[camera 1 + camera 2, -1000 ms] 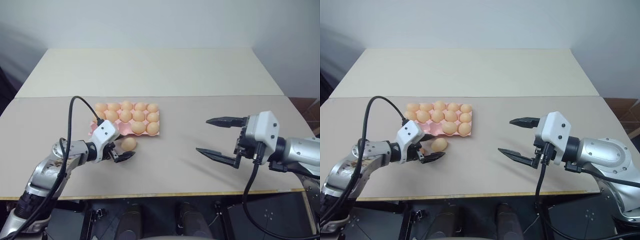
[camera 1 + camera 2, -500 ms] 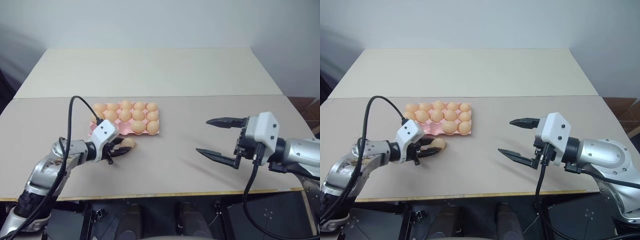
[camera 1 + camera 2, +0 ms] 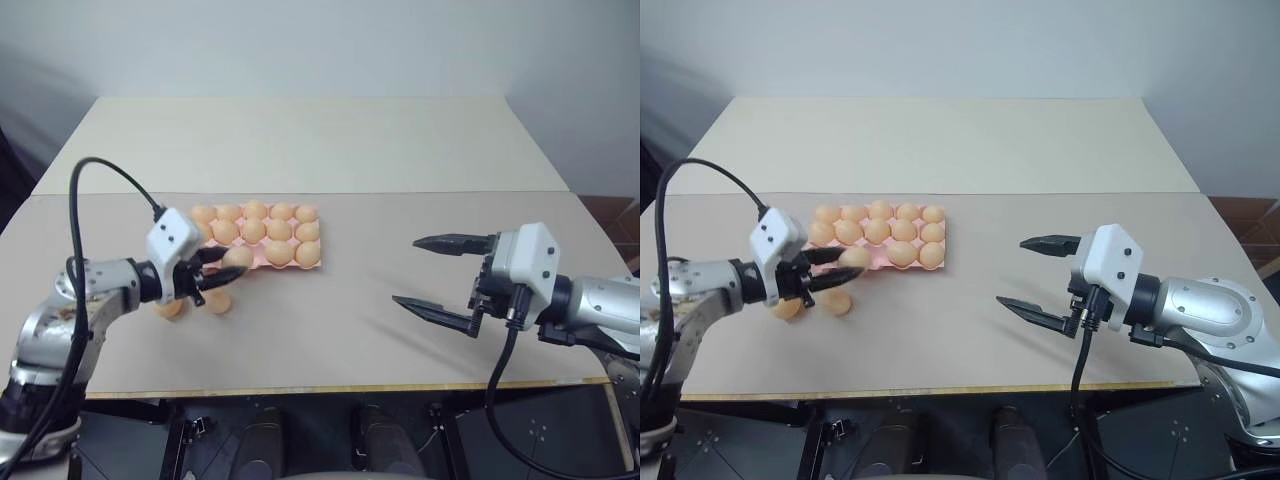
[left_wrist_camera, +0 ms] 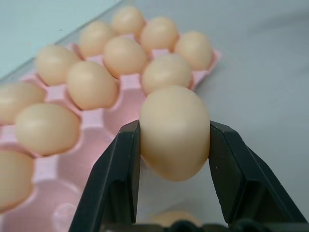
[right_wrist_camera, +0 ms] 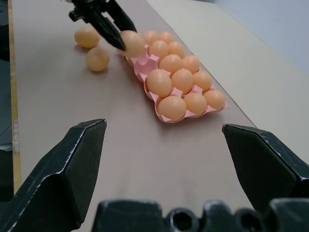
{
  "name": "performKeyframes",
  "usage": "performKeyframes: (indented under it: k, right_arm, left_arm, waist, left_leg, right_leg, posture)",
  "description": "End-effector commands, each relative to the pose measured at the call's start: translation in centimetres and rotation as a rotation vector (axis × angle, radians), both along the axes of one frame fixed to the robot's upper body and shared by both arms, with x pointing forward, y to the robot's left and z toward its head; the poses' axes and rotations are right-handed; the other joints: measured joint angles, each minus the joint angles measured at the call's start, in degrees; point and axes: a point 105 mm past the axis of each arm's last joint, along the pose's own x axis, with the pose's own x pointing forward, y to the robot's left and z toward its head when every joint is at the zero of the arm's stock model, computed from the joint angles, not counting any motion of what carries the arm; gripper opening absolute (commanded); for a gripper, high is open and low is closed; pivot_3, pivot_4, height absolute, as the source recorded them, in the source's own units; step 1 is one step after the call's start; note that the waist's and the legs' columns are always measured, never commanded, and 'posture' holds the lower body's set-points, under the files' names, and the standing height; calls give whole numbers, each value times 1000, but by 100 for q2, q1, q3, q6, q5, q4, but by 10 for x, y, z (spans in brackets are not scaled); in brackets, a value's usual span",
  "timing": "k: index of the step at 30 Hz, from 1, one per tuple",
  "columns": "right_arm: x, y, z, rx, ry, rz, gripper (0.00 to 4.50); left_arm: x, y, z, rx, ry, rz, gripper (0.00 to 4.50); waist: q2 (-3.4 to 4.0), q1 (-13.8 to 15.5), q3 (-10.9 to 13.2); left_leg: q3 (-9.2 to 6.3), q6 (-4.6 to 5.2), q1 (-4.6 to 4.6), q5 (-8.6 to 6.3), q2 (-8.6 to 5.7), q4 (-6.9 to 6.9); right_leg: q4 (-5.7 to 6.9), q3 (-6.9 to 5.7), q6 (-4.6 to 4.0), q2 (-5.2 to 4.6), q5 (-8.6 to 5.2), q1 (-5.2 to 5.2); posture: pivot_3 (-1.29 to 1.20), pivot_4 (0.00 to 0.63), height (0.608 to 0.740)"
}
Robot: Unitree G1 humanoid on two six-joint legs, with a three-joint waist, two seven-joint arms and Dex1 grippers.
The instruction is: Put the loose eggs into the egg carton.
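Observation:
My left gripper (image 3: 232, 262) is shut on one pale orange egg (image 4: 175, 131), which it holds in the air over the front left corner of the pink egg carton (image 4: 63, 188). The black fingers (image 4: 116, 183) press the egg's two sides. Most of the carton's cups hold eggs; the cups nearest the held egg are bare. Two loose eggs (image 3: 170, 308) (image 3: 218, 303) lie on the table just in front of the carton, below the left gripper. My right gripper (image 3: 405, 271) hovers open far to the right, with nothing between its fingers.
The carton (image 3: 880, 264) sits left of centre on a tan table whose front edge (image 3: 330, 388) runs below both arms. A black cable (image 3: 100, 170) arcs over my left forearm. Bare tabletop lies between the carton and the right gripper.
My left gripper shut on the egg that lay in front of the carton, then lifted it up and to the left. Two loose eggs under the arm came into view. The right arm kept still.

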Motion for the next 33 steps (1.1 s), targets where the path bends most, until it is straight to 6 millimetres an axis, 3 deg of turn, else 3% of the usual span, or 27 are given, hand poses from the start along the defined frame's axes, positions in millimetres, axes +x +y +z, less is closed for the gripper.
performKeyframes:
  k: [1, 4, 12, 18, 23, 27, 33]
  right_arm:
    - [-3, 1, 12, 10, -58, 3, 4500]
    - [-3, 1, 12, 10, -60, 2, 4500]
    - [-4, 0, 13, 8, -63, -7, 4500]
    - [-3, 0, 14, 10, -65, -9, 4500]
    - [1, -4, 15, 22, -58, -7, 4500]
    - [10, -12, 16, 28, -46, -20, 4500]
    - [17, -20, 15, 33, -21, -29, 4500]
  left_arm:
    - [20, -1, 3, 19, -59, 47, 2078]
    - [30, -7, -1, 17, -60, 43, 2267]
    - [26, -17, 1, -13, -48, -44, 4442]
    - [19, 7, 18, -5, -124, -4, 4442]
    - [-1, 34, 35, 7, -182, -44, 4442]
    - [-24, 54, 47, -3, -279, -62, 4442]
    - [-70, 65, 38, -42, -197, -67, 4442]
  waist:
    - [0, 1, 0]
    - [-3, -2, -1]
    - [-4, -25, -2]
    - [-4, -40, -1]
    - [-3, -35, -1]
    - [-3, -31, -1]
    - [-3, -43, -1]
  left_leg:
    - [1, 0, 1, 0, -1, 0]
    - [0, 0, -5, 0, -2, 5]
    - [0, 4, -10, -3, 0, 4]
    - [0, 4, -9, -3, 2, 16]
    - [1, 4, -10, -3, 4, 16]
    - [5, 4, -9, -3, 3, 17]
    - [10, 5, -13, -5, 7, 15]
  right_leg:
    - [0, 2, 1, -1, 1, 1]
    - [-3, 1, 4, -1, 3, 1]
    - [-4, 1, 6, 1, 5, -4]
    - [3, 3, 7, 1, 6, -3]
    - [2, 1, 5, 0, 5, -5]
    - [-2, 1, -1, -7, 1, -4]
    - [-5, 1, -4, -9, 0, -9]
  posture:
    - [0, 150, 740]
    - [0, 150, 740]
    - [0, 150, 740]
    - [0, 150, 740]
    - [0, 150, 740]
    - [0, 150, 740]
    - [0, 150, 740]
